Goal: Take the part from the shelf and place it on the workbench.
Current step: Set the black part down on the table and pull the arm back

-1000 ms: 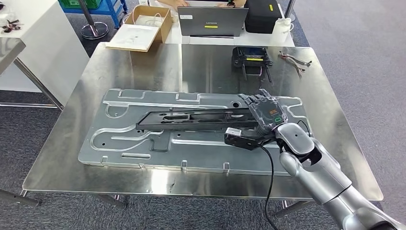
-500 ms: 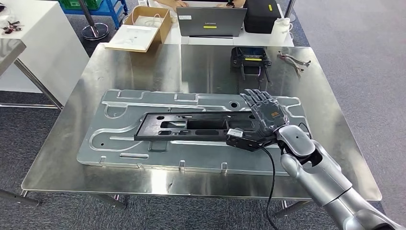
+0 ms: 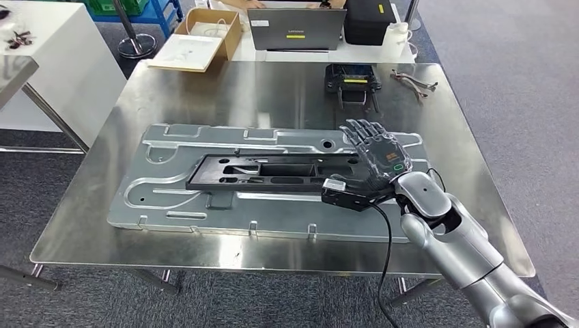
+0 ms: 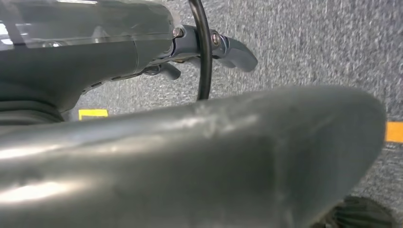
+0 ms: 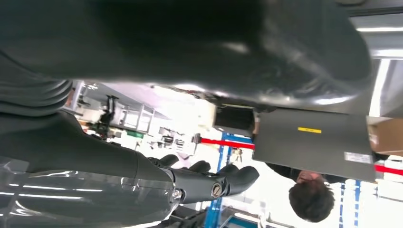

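the long black part (image 3: 273,172), flat with cut-out slots, is seen in the head view lying at centre frame on a pale grey ribbed metal plate (image 3: 164,198), which rests on the shiny steel workbench (image 3: 205,96). the right hand (image 3: 377,160) is seen at the part's right end, fingers spread and holding nothing. a laptop (image 5: 313,142) is shown at the right of the right wrist view. the left hand (image 4: 190,52) is shown over grey carpet; its state cannot be told.
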